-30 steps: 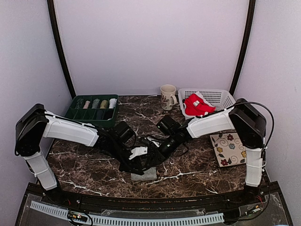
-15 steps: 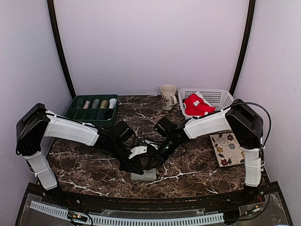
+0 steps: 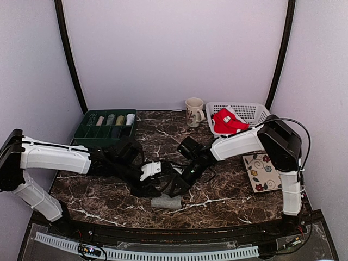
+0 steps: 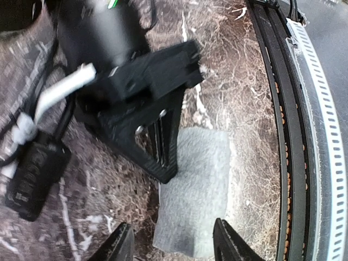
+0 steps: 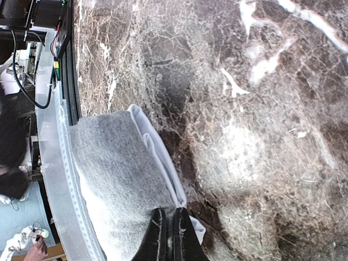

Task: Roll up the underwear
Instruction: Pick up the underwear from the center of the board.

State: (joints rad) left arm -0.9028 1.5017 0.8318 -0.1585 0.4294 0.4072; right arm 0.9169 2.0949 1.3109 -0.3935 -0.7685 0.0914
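The light grey underwear (image 3: 166, 202) lies folded on the marble near the front edge. In the left wrist view it is a grey oblong (image 4: 198, 196), and my left gripper (image 4: 174, 247) is open with a finger on each side of its near end. My right gripper (image 5: 167, 217) is shut, its tips pinched at the cloth's white-trimmed edge (image 5: 163, 163). In the top view both grippers meet over the cloth, the left (image 3: 154, 190) and the right (image 3: 173, 190). The red underwear (image 3: 227, 120) lies in the white basket (image 3: 255, 111). I cannot make out the navy one.
A green tray (image 3: 91, 130) holding several rolled cloths stands at the back left. A mug (image 3: 193, 111) stands at the back centre. A floral mat (image 3: 265, 171) lies at the right. The table's front rail (image 4: 304, 136) runs close beside the grey cloth.
The left arm has lifted its gripper a little and stretched out from the left. The left gripper shifted slightly left. The grey cloth now looks narrower and more rolled.
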